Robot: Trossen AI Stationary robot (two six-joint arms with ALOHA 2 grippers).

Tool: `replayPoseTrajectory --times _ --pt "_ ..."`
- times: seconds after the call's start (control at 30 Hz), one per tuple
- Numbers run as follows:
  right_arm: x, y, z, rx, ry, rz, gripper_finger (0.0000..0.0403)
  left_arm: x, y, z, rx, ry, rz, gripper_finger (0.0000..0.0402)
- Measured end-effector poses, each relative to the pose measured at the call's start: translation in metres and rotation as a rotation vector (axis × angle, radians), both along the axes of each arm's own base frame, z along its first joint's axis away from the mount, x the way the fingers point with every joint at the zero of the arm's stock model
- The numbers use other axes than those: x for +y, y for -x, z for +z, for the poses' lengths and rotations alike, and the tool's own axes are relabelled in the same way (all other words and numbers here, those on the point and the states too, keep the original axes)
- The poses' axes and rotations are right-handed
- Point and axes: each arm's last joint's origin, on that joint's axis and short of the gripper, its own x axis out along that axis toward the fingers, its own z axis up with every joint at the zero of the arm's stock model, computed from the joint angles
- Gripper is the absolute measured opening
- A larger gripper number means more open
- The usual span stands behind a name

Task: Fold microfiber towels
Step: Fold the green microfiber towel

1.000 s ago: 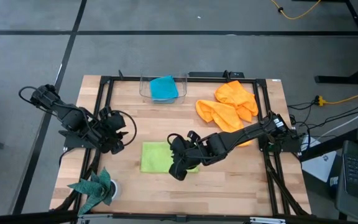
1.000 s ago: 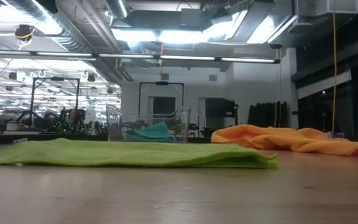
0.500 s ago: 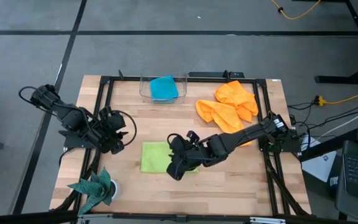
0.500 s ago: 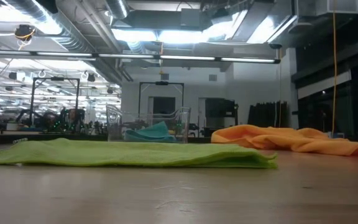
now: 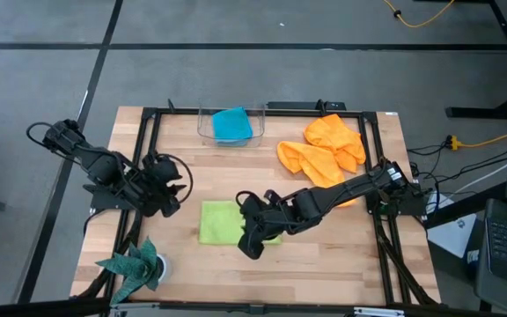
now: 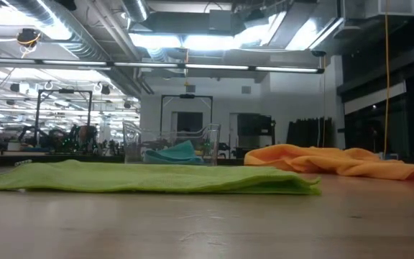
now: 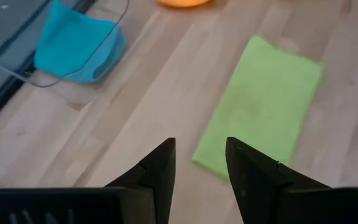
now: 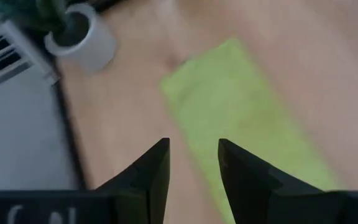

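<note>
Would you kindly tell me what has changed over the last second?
Almost nothing: the right gripper stays over the folded lime-green towel, its fingers apart and empty. The left gripper waits beside that towel's left edge, also empty. The blue towel in the clear bin and the orange towels have not moved.

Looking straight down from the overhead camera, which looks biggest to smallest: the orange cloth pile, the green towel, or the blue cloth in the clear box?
1. Orange towels, a loose, spread heap.
2. Lime-green towel, folded flat; the right gripper covers part of it.
3. Turquoise-blue towel, bunched in the clear bin.
</note>
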Motion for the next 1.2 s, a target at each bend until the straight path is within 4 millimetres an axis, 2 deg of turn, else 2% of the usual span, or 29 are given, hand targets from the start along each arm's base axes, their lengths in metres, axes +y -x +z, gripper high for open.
replayPoseTrajectory --times 0.1,0.2,0.3,0.5,0.67,0.8,1.0,1.1,1.2 --pt "-0.003 0.003 -0.003 0.076 -0.123 -0.042 0.0139 -0.003 -0.005 0.002 -0.047 0.035 -0.001 0.0134" --pt "-0.008 0.011 -0.011 0.172 -0.091 -0.136 0.0139 -0.007 -0.011 0.003 -0.092 0.068 -0.002 0.0134" --pt "-0.008 0.019 -0.028 0.284 -0.12 -0.209 0.0139 -0.012 -0.019 0.002 -0.117 0.086 -0.004 0.0134" --pt "-0.001 0.026 -0.067 0.444 -0.201 -0.143 0.0139 -0.026 -0.039 -0.008 -0.097 0.093 -0.041 0.0134" --pt "-0.017 0.026 -0.083 0.505 -0.159 -0.076 0.0139 -0.043 -0.061 -0.022 -0.055 0.142 -0.103 0.0134" --pt "-0.034 0.019 -0.085 0.537 -0.263 0.024 0.0139 -0.054 -0.075 -0.038 0.014 0.214 -0.089 0.0134" --pt "-0.055 0.015 -0.085 0.541 -0.233 0.076 0.0139 -0.07 -0.095 -0.071 0.107 0.261 0.057 0.0133" --pt "-0.06 0.02 -0.085 0.61 -0.293 0.15 0.0139 -0.077 -0.108 -0.095 0.186 0.247 0.096 0.0133" --pt "-0.058 0.034 -0.085 0.75 -0.374 0.27 0.0139 -0.074 -0.125 -0.12 0.271 0.227 0.141 0.0133"
